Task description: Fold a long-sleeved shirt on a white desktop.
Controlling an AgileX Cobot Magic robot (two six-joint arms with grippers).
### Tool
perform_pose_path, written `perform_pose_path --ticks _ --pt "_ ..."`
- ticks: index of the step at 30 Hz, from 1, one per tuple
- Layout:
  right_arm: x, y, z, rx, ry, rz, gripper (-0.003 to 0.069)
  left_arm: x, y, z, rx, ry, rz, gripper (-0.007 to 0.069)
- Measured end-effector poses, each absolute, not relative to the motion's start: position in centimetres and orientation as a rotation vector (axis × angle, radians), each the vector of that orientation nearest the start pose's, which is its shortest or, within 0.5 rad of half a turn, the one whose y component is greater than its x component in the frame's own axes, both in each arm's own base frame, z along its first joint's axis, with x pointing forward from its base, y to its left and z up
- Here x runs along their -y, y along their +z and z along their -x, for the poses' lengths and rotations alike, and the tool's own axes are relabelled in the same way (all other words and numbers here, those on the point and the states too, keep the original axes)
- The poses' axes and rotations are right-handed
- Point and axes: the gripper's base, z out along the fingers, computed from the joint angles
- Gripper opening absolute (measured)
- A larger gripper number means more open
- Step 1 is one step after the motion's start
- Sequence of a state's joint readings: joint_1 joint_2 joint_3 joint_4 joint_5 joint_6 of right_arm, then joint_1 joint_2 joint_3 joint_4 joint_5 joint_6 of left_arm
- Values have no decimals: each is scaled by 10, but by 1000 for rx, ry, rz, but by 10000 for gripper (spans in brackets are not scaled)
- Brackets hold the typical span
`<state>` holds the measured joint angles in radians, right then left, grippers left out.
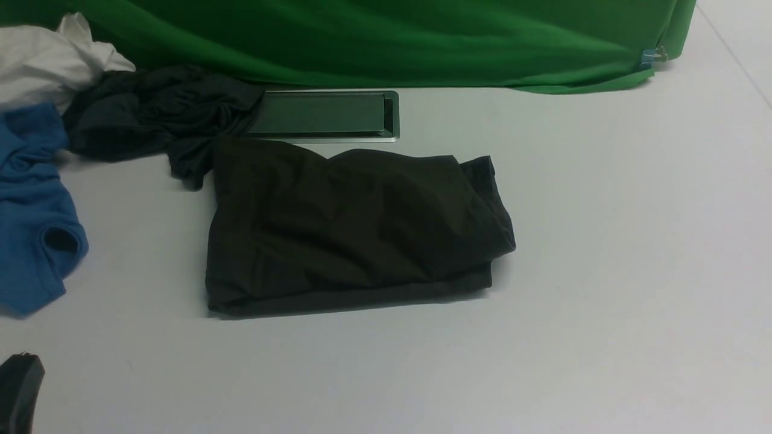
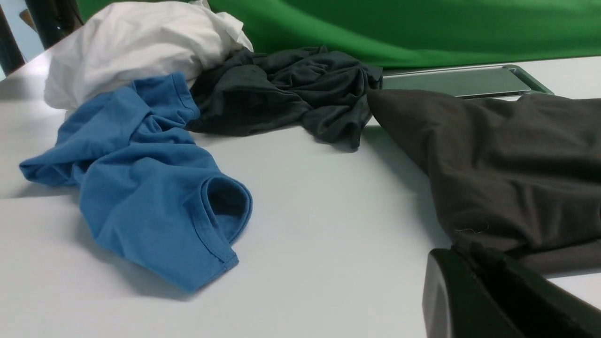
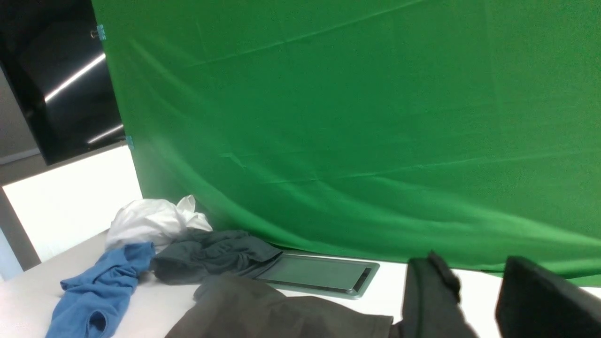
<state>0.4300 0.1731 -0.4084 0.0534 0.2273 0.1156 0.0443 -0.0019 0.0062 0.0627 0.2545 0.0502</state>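
Long-sleeved shirt (image 1: 350, 229) is lying folded into a rough rectangle mid-table, no lettering or label showing, just plain dark cloth; a bunched fold sticks out on its right end and a lower layer peeks out along the near edge. Its far edge sits just beside the grey cable hatch (image 1: 325, 114), which is set flush in the white table (image 1: 603, 271). Clutter is on the robot's left: a dark teal-black garment (image 1: 151, 120) crumpled with one corner overlapping the hatch's left end and a tail touching or nearly touching the shirt's far-left corner, a blue garment (image 1: 33, 211) further left, apart from the shirt, and a white garment (image 1: 48, 60) heaped behind both. Green backdrop (image 1: 374, 42) runs along the far table edge. Left fingers (image 2: 497, 300): only a black edge shows at the bottom-left of the front view, raised over the table, well to the left of and nearer than the shirt's near-left corner; they're closed, nothing clamped that I can see, though the wrist view has them overlapping the cloth edge only in line of sight. Right fingers (image 3: 474, 300): not in the front view; the wrist view shows two black fingers with a clear gap between them, parted, empty, raised high on the near side of the table, not over the shirt.
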Motion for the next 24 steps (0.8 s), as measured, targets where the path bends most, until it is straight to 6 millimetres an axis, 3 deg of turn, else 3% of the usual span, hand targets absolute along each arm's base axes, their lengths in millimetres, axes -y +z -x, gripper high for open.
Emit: perform_pose_path --ticks 18,24 --pt "-21 319 -44 -1475 479 206 238 -4 188 -55 -1742 128 -46 20" --pt "-9 315 -43 -1458 164 173 238 -4 188 -55 -1741 128 -47 20"
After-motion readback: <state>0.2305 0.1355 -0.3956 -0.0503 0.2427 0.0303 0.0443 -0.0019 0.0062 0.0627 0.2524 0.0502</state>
